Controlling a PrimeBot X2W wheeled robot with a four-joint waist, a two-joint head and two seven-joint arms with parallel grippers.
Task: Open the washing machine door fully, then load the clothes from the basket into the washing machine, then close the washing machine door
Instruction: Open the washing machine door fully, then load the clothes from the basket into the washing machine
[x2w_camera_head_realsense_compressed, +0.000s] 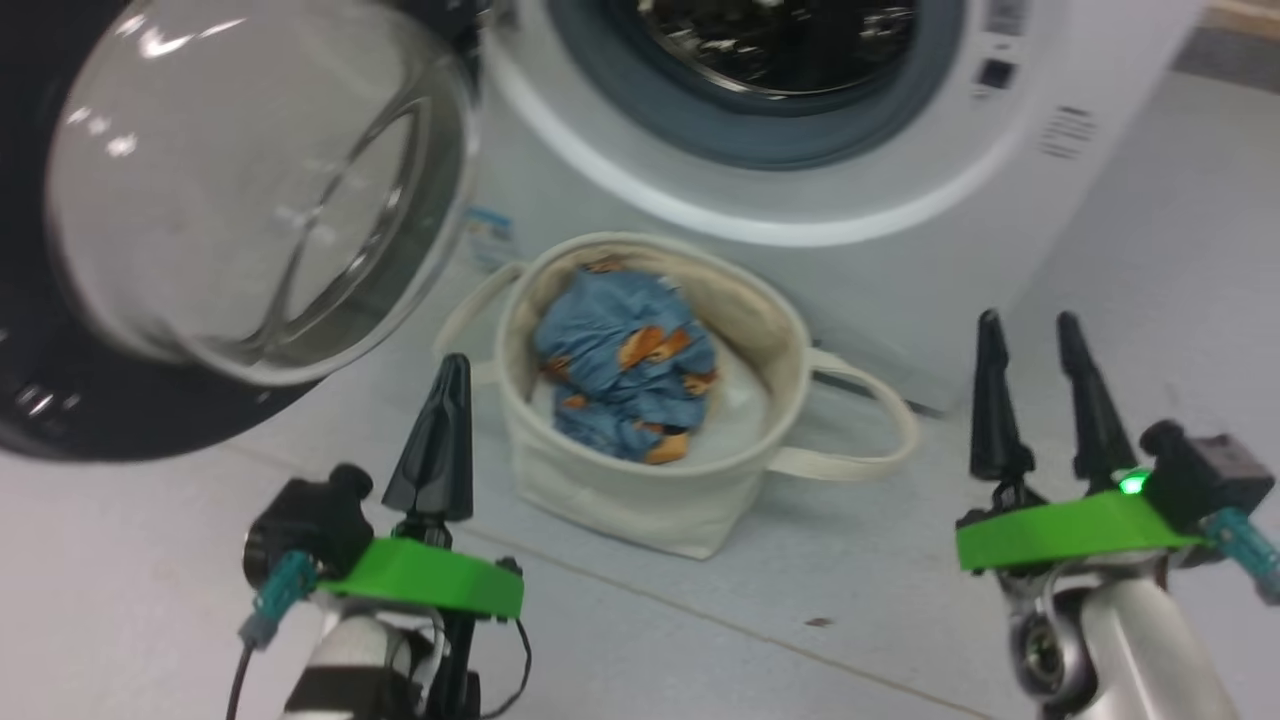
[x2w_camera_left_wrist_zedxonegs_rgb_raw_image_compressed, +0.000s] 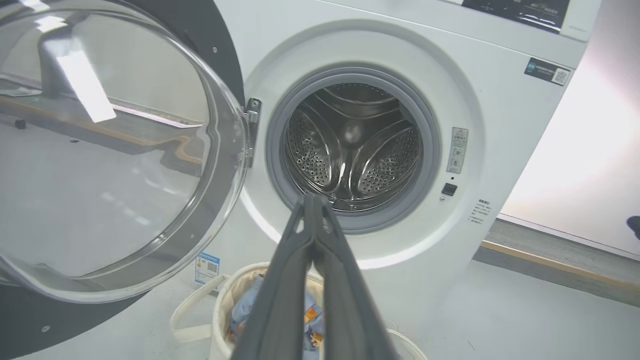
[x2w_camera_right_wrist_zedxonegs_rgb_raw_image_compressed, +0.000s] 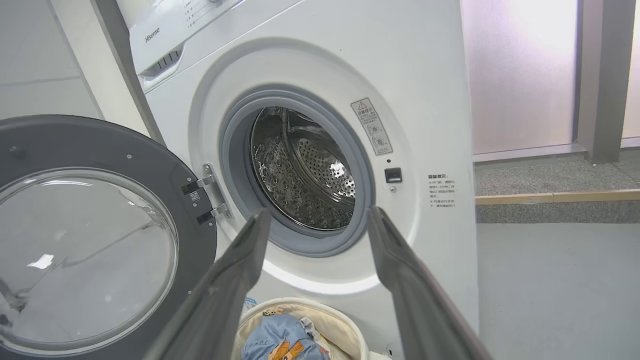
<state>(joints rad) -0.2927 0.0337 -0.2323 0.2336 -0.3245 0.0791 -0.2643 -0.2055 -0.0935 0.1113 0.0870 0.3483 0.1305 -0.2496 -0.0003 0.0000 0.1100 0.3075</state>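
Observation:
The washing machine (x2w_camera_head_realsense_compressed: 900, 150) (x2w_camera_left_wrist_zedxonegs_rgb_raw_image_compressed: 500, 125) (x2w_camera_right_wrist_zedxonegs_rgb_raw_image_compressed: 425, 75) stands ahead with its steel drum (x2w_camera_left_wrist_zedxonegs_rgb_raw_image_compressed: 355, 150) (x2w_camera_right_wrist_zedxonegs_rgb_raw_image_compressed: 300, 170) bare. The washing machine door (x2w_camera_head_realsense_compressed: 230, 190) (x2w_camera_left_wrist_zedxonegs_rgb_raw_image_compressed: 110, 160) (x2w_camera_right_wrist_zedxonegs_rgb_raw_image_compressed: 85, 250) hangs swung out to the left. In front sits the cream basket (x2w_camera_head_realsense_compressed: 640, 480) (x2w_camera_left_wrist_zedxonegs_rgb_raw_image_compressed: 225, 300) (x2w_camera_right_wrist_zedxonegs_rgb_raw_image_compressed: 345, 330) holding the blue bear-print clothes (x2w_camera_head_realsense_compressed: 625, 375) (x2w_camera_left_wrist_zedxonegs_rgb_raw_image_compressed: 242, 312) (x2w_camera_right_wrist_zedxonegs_rgb_raw_image_compressed: 277, 340). My left gripper (x2w_camera_head_realsense_compressed: 447, 385) (x2w_camera_left_wrist_zedxonegs_rgb_raw_image_compressed: 312, 205) is shut and empty, left of the basket. To the basket's right, my right gripper (x2w_camera_head_realsense_compressed: 1030, 345) (x2w_camera_right_wrist_zedxonegs_rgb_raw_image_compressed: 320, 220) is open and empty.
The basket's pale bottom shows beside the clothes. Pale grey floor (x2w_camera_head_realsense_compressed: 700, 620) surrounds the basket. A raised grey step with a wooden edge (x2w_camera_right_wrist_zedxonegs_rgb_raw_image_compressed: 555, 200) runs to the machine's right. The basket's loop handles (x2w_camera_head_realsense_compressed: 860, 420) stick out sideways.

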